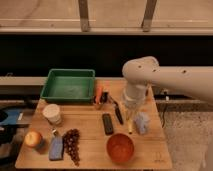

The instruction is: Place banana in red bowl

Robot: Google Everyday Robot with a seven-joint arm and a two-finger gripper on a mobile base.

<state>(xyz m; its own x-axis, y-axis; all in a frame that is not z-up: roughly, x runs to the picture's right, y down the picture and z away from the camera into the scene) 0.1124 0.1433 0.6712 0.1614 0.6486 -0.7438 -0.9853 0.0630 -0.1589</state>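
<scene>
The claw (130, 112) is largely hidden beneath the white wrist of the arm (165, 80), and how far it is spread cannot be told. It is held well above the desk (90, 131), right of centre. The banana (129, 124) is seen as a pale, nearly upright strip directly under the claw; whether it is gripped cannot be made out. The red bowl (120, 148) is found just below it, near the front edge, with a black bar (107, 124) alongside.

banana (129, 125): pale cream-yellow
red bowl (120, 148): plain orange-red
gripper (131, 110): off-white, over the banana
tray (68, 85): green
cup (52, 114): white
bar (107, 124): black
table (90, 131): light wood
</scene>
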